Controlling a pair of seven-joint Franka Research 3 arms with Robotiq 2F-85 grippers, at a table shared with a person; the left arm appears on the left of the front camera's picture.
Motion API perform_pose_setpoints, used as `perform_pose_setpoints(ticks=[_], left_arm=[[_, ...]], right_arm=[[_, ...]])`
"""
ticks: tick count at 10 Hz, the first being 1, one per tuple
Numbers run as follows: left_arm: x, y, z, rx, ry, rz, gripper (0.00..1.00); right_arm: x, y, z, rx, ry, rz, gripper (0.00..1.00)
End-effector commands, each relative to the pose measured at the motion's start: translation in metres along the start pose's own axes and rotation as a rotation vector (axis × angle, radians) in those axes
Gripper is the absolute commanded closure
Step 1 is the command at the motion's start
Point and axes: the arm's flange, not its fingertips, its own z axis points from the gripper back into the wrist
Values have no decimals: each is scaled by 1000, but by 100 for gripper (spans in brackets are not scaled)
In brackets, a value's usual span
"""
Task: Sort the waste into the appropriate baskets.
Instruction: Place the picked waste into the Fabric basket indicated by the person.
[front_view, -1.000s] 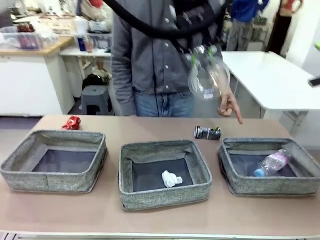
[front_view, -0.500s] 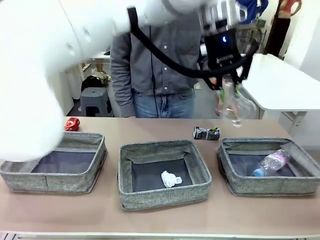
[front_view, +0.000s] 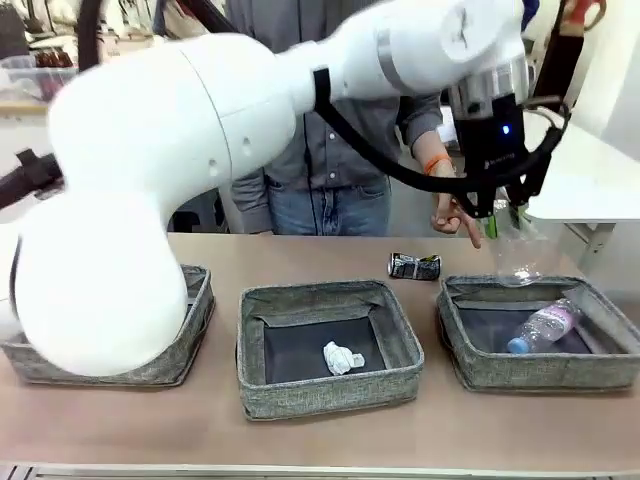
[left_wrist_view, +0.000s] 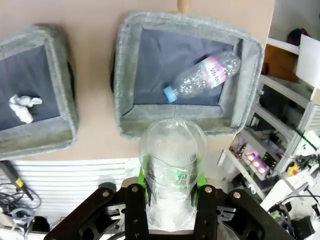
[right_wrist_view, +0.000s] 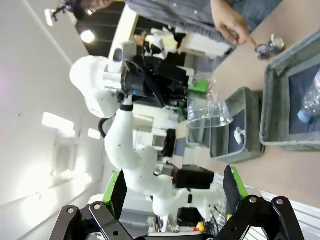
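My left gripper (front_view: 503, 212) reaches across from the left and is shut on a clear plastic cup (front_view: 516, 256), which hangs over the back edge of the right basket (front_view: 540, 376). In the left wrist view the cup (left_wrist_view: 172, 150) sits between the green pads (left_wrist_view: 143, 176) above that basket (left_wrist_view: 120, 75). A clear bottle with a blue cap (front_view: 545, 326) lies inside it. The middle basket (front_view: 330, 396) holds a crumpled white tissue (front_view: 343, 357). A crushed dark-silver can (front_view: 414, 265) lies on the table behind the baskets. My right gripper (right_wrist_view: 175, 187) is open and holds nothing.
A person stands at the far side with one hand (front_view: 455, 214) pointing down near the can. My left arm (front_view: 150, 200) covers most of the left basket (front_view: 190, 330). A white table (front_view: 590, 170) stands at the back right.
My left arm has swung in from the left and carried the cup down and to the right, from above the can to over the right basket. It now hides most of the left basket.
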Motion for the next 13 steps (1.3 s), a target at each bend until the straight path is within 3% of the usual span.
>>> perform_pose_setpoints(ticks=[1, 3, 4, 5, 7, 11, 12, 13], left_arm=[[66, -127, 6, 9, -79, 18, 65], [77, -140, -11, -38, -92, 41, 65], [81, -136, -16, -32, 108, -35, 65], [11, -9, -33, -43, -59, 10, 65], [14, -7, -40, -55, -13, 2, 65], [4, -9, -48, -104, -79, -47, 65], [4, -8, -49, -106, -78, -44, 59], [4, -8, -49, -100, -93, -57, 6]], right_arm=[[4, 12, -19, -30, 58, -7, 0], [4, 12, -19, -30, 58, -7, 0], [4, 12, -19, -30, 58, -7, 0], [4, 12, -19, -30, 58, -7, 0], [4, 12, -19, -30, 58, -7, 0], [4, 12, -19, -30, 58, -7, 0], [4, 12, -19, -30, 58, -7, 0], [4, 12, -19, -30, 58, -7, 0]])
